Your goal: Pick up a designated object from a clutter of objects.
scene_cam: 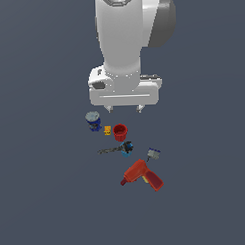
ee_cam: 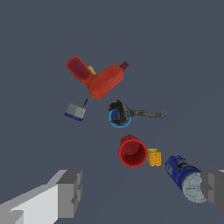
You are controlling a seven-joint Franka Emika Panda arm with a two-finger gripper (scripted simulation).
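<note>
- The white arm is hanging straight down over the dark floor, its gripper [scene_cam: 125, 109] pointing downward with the two short fingertips [scene_cam: 110, 109] spread wide and gripping nothing.
- The gripper is hovering above the blue can [scene_cam: 93, 120] and red cup [scene_cam: 120, 131], touching neither.
- The red drill [scene_cam: 141, 175] is lying on its side at the far end of the clutter from the gripper, well apart from it, handle angling toward the exterior view's right.
- In the wrist view, the grey finger pads [ee_cam: 70, 193] are framing the scene; the drill [ee_cam: 98, 78] is sitting beyond the blue cup [ee_cam: 119, 118].
- A thin grey tool [ee_cam: 142, 113] is lying across the blue cup, and a tiny orange block [ee_cam: 154, 157] is sitting just beside the red cup [ee_cam: 132, 151].
</note>
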